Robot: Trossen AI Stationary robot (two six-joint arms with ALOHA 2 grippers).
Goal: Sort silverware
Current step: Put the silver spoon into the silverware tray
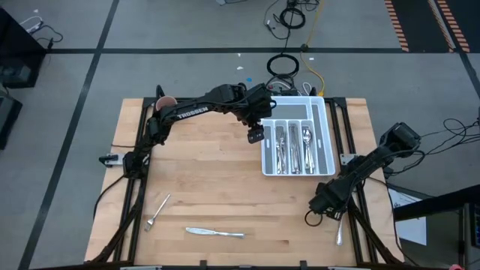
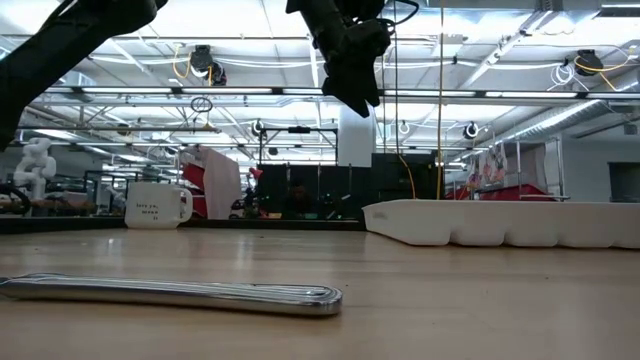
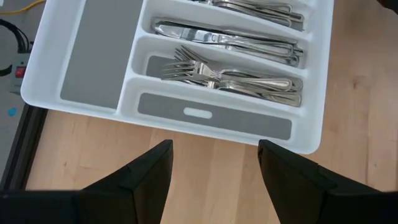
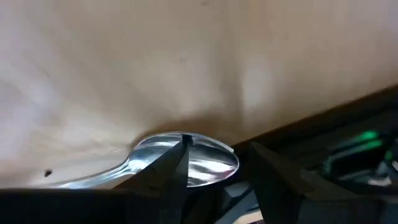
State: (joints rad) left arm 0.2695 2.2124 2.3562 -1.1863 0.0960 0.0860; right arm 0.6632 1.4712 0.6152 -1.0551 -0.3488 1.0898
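The bench [image 1: 217, 180] carries the white tray [image 1: 328, 135] at its far right, with forks, knives and spoons already lying in its long compartments. The left gripper [image 1: 256, 135] hangs above the tray's left wall, fingers spread wide and empty. Down on the right near the front corner, the right gripper [image 4: 214, 168] is low over a spoon [image 4: 186, 163], fingers partly apart with one across the bowl; whether it actually grips, I can't tell. That spoon sits on the bench top beside the dark frame, so my read is: pinch the neck squarely and lift straight up before swinging towards the tray. A knife [image 1: 215, 233] lies near the front edge, a fork [image 1: 157, 212] towards the front left, well apart, with open wood between.
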